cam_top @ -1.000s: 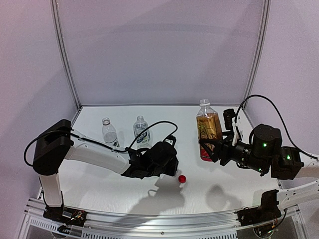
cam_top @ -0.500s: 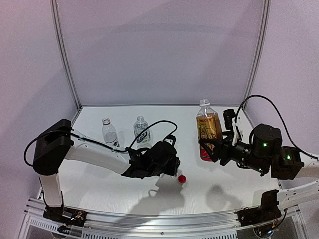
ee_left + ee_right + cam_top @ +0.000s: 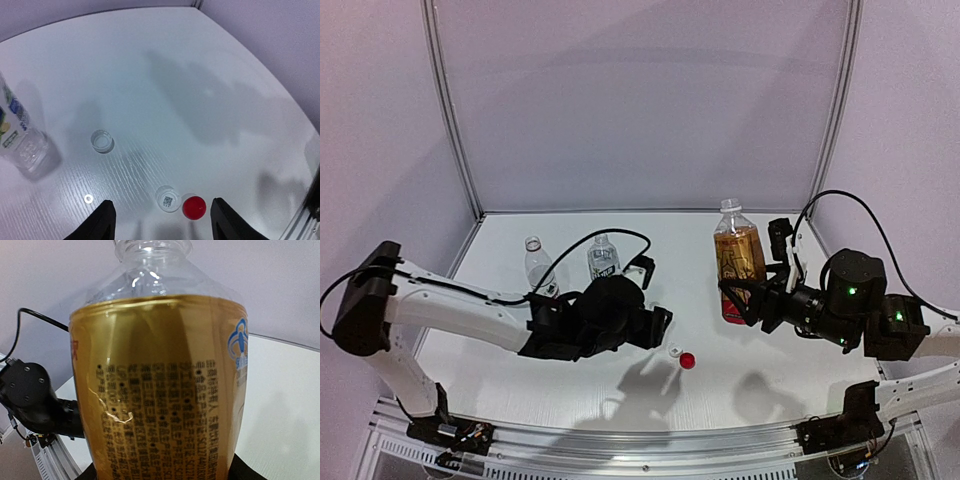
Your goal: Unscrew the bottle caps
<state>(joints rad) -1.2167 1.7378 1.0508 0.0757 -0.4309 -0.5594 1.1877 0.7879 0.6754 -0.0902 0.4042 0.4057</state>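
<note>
Pale lavender walls (image 3: 640,100) are wrapped round a white table (image 3: 520,380), and not much else is offered as backdrop.

Biggest thing first: the amber bottle (image 3: 740,255) is clamped low on its body by the right gripper (image 3: 748,297) and kept upright. Whether its base is resting on the table can't be told. It's probably pinned like that so the cap (image 3: 728,206), now off the neck well above those fingers, could be twisted by the other arm without the bottle spinning.

Next down, a green-and-blue-labelled bottle (image 3: 20,135) is stood well out past the finger on the left of the wrist view. A second clear bottle (image 3: 538,268) is parked beyond it. Both necks look open from overhead, so those two are reckoned done.

The left gripper (image 3: 163,220) is hung over the table with its fingers spread and nothing held between them.

Smallest stuff: a pale cap (image 3: 168,198) is laid open side up just ahead of the gap between the fingertips, with a printed code showing inside. A red cap (image 3: 194,207) is tucked right beside it, nearer the other finger. That spot seems picked to keep loose caps clear of the bottles. Another small round piece (image 3: 102,141) is seen farther ahead. It can't be called a cap for sure.
</note>
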